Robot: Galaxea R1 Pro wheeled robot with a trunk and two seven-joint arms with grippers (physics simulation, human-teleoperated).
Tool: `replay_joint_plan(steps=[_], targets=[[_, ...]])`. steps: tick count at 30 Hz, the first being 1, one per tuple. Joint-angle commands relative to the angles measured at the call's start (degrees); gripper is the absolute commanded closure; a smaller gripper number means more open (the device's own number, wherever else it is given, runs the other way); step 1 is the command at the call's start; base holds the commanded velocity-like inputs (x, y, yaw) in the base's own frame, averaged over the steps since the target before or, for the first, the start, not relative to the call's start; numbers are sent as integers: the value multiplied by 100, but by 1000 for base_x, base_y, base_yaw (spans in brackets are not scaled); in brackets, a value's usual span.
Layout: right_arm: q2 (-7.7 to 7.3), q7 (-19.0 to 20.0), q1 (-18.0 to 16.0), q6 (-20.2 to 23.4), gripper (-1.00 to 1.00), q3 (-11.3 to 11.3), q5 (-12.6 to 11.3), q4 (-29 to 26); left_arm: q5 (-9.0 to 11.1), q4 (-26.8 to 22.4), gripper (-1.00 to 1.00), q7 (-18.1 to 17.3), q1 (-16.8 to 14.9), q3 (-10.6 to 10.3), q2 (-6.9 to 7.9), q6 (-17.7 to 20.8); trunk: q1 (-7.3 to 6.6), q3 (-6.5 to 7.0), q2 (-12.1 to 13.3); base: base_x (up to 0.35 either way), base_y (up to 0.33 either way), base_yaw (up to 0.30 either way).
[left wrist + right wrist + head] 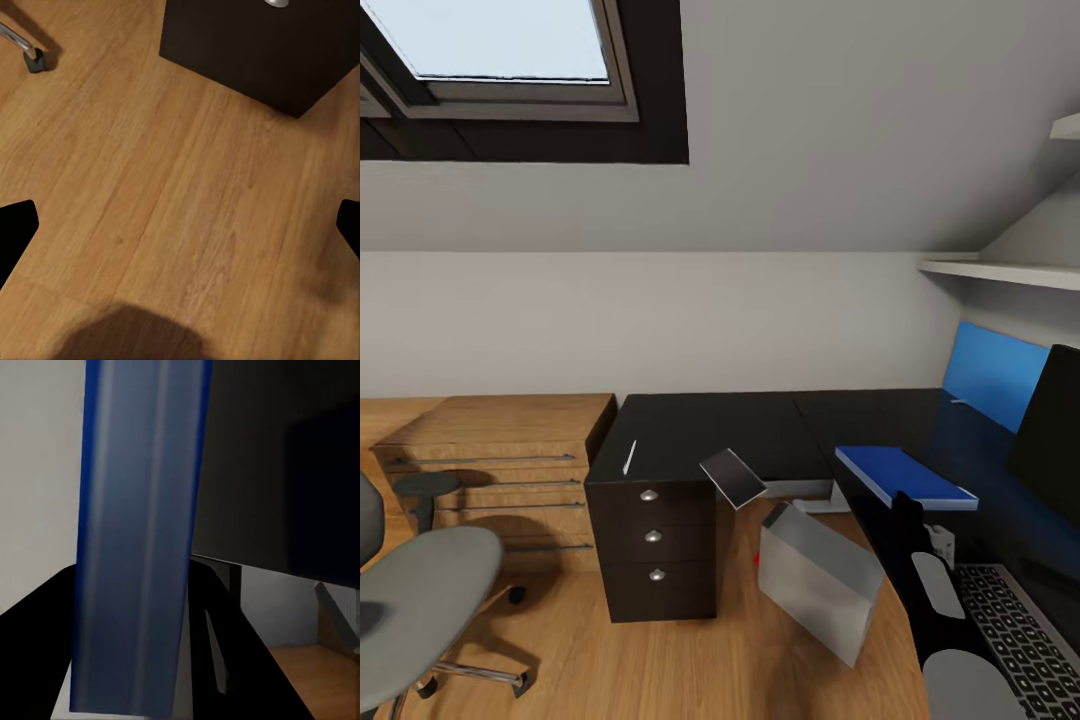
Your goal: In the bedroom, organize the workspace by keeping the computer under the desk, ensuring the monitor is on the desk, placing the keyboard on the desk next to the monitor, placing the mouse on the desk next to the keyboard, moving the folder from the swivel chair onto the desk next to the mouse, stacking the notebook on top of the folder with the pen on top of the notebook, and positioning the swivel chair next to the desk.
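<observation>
My right gripper [906, 508] is shut on the near edge of the blue folder [905, 474], which is held up above the black desk [710, 430]. In the right wrist view, black fingers [45, 630] flank the folder [139, 510]. To the right stands the monitor [1052, 430], with the keyboard [1020, 640] nearer me. The white pen [629, 457] lies above the drawers. The grey notebook [732, 477] tilts over the desk edge. The grey computer [820, 585] sits tipped on the floor. At the left is the swivel chair [420, 600]. My left gripper [180, 229] hangs open over the floor.
A wooden chest of drawers [490, 470] stands left of the desk's black drawer unit [652, 545], also seen from the left wrist [255, 45]. A chair castor [34, 60] rests on the wood floor [690, 660]. Shelves [1000, 270] and a blue wall panel [990, 375] are at the right.
</observation>
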Motion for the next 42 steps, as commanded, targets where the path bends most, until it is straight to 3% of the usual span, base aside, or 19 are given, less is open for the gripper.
replay_joint_plan(steps=[1,8,15,29,34,42], targets=[[4,3,-5,-10,100,20,-59,-4,46,-2,-100,40,-6,-52,5,-33,23,-25,-45,0,0,0],[4,-7,-5,-10,100,169,-56,-4,46,-2,-100,40,-6,-57,5,-33,176,-151,-326,0,0,0],[4,-5,-5,-2,100,182,-70,-13,46,-2,-100,36,-6,-57,-59,-33,330,-276,-607,0,0,0],[4,9,-5,-2,100,182,-73,-29,37,-2,-100,5,-6,-46,-56,-42,330,-276,-607,94,0,0],[16,8,-5,6,100,175,-79,-37,37,-2,-100,5,-6,-183,-49,-42,330,-276,-607,111,0,0],[14,22,-5,-9,100,164,-98,-23,37,-2,-100,5,-6,-206,-47,-42,330,-276,-607,7,0,-6]])
